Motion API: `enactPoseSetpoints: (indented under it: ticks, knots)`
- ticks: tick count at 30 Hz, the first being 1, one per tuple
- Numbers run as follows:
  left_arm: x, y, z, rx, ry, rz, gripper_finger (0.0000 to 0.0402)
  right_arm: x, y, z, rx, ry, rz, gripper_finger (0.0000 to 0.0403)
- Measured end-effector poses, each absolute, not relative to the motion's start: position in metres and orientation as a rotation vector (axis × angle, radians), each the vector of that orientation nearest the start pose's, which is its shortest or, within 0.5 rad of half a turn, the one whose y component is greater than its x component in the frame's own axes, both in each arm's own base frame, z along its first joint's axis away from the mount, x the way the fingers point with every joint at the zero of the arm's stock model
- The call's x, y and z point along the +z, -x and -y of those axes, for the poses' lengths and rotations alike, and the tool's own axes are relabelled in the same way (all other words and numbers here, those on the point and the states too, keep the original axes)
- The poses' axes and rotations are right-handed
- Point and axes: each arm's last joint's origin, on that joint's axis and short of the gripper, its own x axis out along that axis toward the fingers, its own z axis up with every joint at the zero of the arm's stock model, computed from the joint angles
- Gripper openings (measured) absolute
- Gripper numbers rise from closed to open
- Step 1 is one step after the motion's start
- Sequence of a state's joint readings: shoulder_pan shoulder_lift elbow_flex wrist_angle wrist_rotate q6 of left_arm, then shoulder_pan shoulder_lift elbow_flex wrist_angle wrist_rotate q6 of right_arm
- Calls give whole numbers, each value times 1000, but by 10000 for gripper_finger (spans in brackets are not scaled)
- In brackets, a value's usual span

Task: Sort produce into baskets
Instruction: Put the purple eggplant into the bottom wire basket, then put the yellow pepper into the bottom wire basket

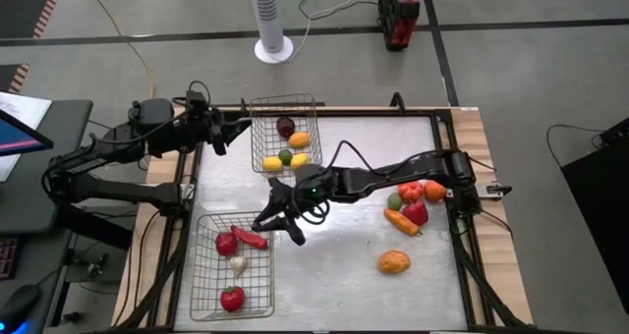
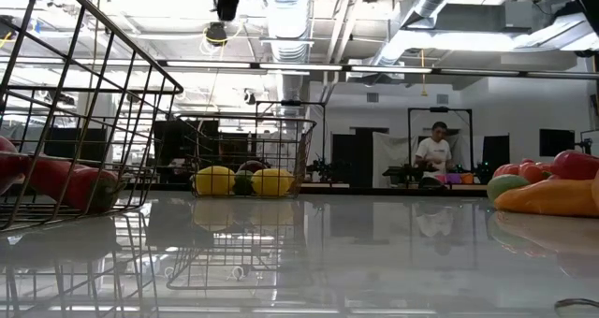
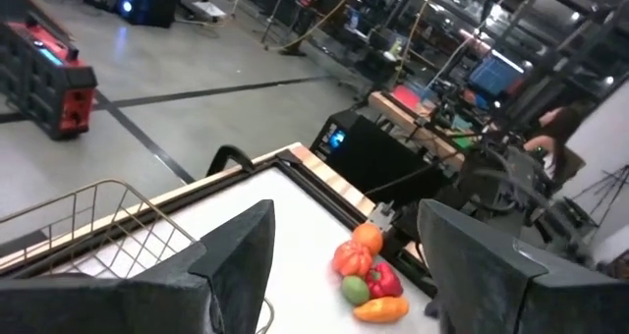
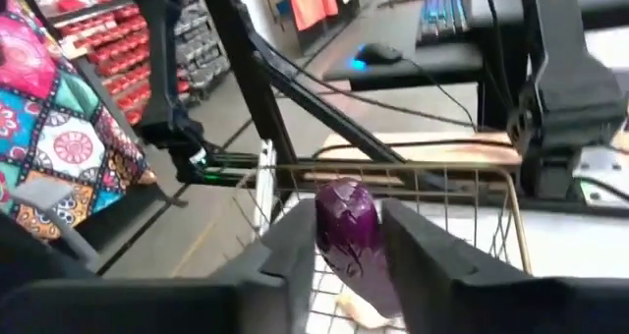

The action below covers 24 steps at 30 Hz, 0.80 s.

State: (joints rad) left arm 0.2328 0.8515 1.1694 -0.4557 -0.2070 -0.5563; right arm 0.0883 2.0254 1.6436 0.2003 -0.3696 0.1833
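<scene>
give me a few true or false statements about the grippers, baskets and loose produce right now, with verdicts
1. The right gripper holds a purple eggplant. True.
2. The left gripper holds a lemon. False: it is open and holds nothing, parked by the table's far left corner.
3. The right gripper is over the near basket. True: the high view shows it at that basket's far right corner.
4. The far basket holds only red pieces. False: it holds yellow, green and dark pieces.
5. Loose produce lies on the table's right side. True: an orange piece sits apart from a cluster by the right arm.
6. Both baskets are empty. False: each holds several pieces.
</scene>
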Motion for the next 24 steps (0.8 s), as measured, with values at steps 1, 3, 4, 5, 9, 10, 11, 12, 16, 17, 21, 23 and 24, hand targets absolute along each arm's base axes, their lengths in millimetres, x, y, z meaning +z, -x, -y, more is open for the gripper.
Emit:
enactPoseSetpoints:
  ticks: [1, 3, 4, 5, 9, 10, 11, 12, 16, 17, 21, 23, 24]
  knots:
    - [422, -150, -42, 471, 555, -10, 238, 284, -477, -53, 438, -207, -235, 171]
    - [422, -150, -42, 475, 561, -9, 238, 279, -478, -52, 436, -213, -271, 206]
    - [422, -150, -42, 476, 561, -9, 238, 278, -477, -52, 435, -214, -277, 223]
    - [422, -150, -42, 476, 561, -9, 238, 278, -477, -52, 434, -210, -278, 238]
    - [421, -150, -41, 464, 535, -27, 238, 279, -477, -48, 432, -211, -287, 278]
    - [421, -150, -41, 460, 523, -36, 238, 278, -477, -46, 427, -213, -295, 283]
    - [420, -150, -41, 462, 517, -44, 238, 279, -476, -44, 421, -215, -305, 285]
    - [419, -150, -41, 464, 514, -55, 238, 279, -475, -43, 413, -216, -315, 286]
    - [415, -149, -41, 474, 486, -109, 238, 276, -465, -34, 377, -239, -458, 286]
    - [413, -148, -41, 477, 470, -129, 238, 274, -462, -31, 364, -248, -511, 286]
    - [407, -147, -41, 487, 421, -213, 238, 264, -435, -20, 305, -292, -826, 286]
    - [404, -146, -40, 487, 388, -249, 238, 258, -417, -17, 273, -289, -1015, 286]
    - [403, -146, -40, 486, 367, -262, 238, 254, -410, -16, 252, -286, -1091, 286]
